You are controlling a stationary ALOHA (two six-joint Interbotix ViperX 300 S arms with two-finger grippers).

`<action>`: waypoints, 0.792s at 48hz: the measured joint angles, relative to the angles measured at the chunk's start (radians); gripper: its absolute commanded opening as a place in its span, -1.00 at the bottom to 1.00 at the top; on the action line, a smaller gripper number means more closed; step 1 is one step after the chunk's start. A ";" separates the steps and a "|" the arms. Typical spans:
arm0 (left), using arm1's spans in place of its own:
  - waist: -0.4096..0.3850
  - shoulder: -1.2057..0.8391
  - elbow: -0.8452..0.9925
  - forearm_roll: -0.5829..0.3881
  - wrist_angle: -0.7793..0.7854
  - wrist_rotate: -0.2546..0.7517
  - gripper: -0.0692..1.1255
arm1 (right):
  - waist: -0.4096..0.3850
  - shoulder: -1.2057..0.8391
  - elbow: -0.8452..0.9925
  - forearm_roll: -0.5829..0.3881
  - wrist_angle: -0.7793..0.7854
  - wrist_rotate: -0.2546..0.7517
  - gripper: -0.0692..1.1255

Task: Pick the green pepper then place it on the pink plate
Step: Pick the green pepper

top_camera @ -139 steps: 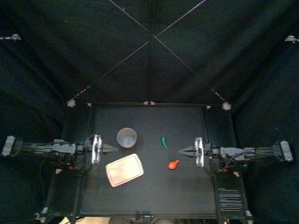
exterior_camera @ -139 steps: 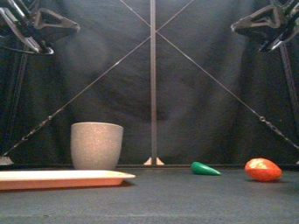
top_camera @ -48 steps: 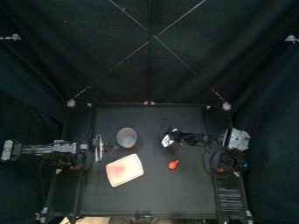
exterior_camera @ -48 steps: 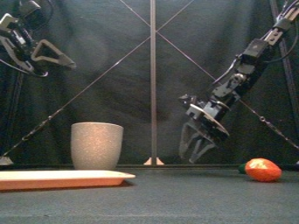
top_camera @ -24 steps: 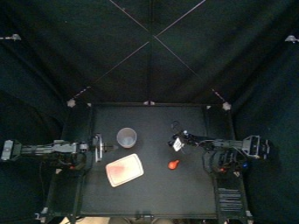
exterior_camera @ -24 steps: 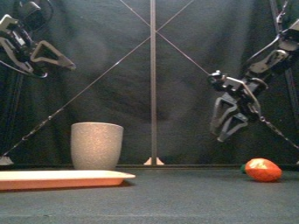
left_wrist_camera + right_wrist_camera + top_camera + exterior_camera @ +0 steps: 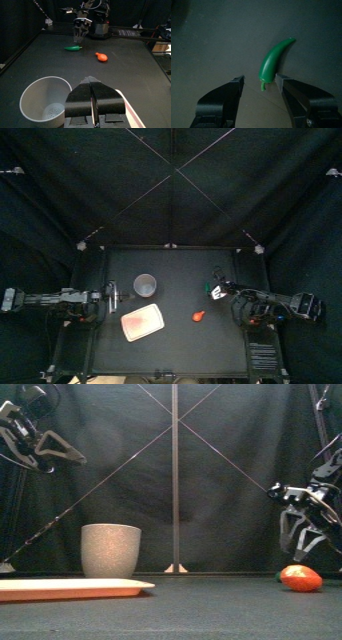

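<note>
Jaws of the right gripper [image 7: 260, 80] stand open and empty, now lower and further right; the curved green toy pepper [image 7: 276, 59] lies on the black desk [image 7: 174, 338] between their tips, not yet grasped.

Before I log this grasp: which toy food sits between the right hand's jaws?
The green pepper: it lies between the right hand's open jaws, while the red toy lies apart, nearer the table's front.

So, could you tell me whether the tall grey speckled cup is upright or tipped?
Upright: the grey cup stands on its base, its open mouth facing up.
</note>
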 measured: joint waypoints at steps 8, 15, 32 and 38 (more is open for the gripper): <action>-0.002 0.000 -0.002 0.000 -0.002 0.000 -0.73 | -0.009 0.072 0.002 -0.037 -0.023 0.028 0.60; -0.002 0.000 0.006 -0.002 -0.002 0.000 -0.73 | 0.000 0.175 -0.017 -0.038 -0.058 0.029 0.60; 0.000 0.000 0.021 -0.003 -0.002 -0.002 -0.73 | 0.055 0.273 -0.087 -0.029 -0.083 0.031 0.34; -0.002 0.000 0.021 -0.005 -0.002 -0.002 -0.73 | 0.087 0.275 -0.098 -0.020 -0.083 0.031 0.11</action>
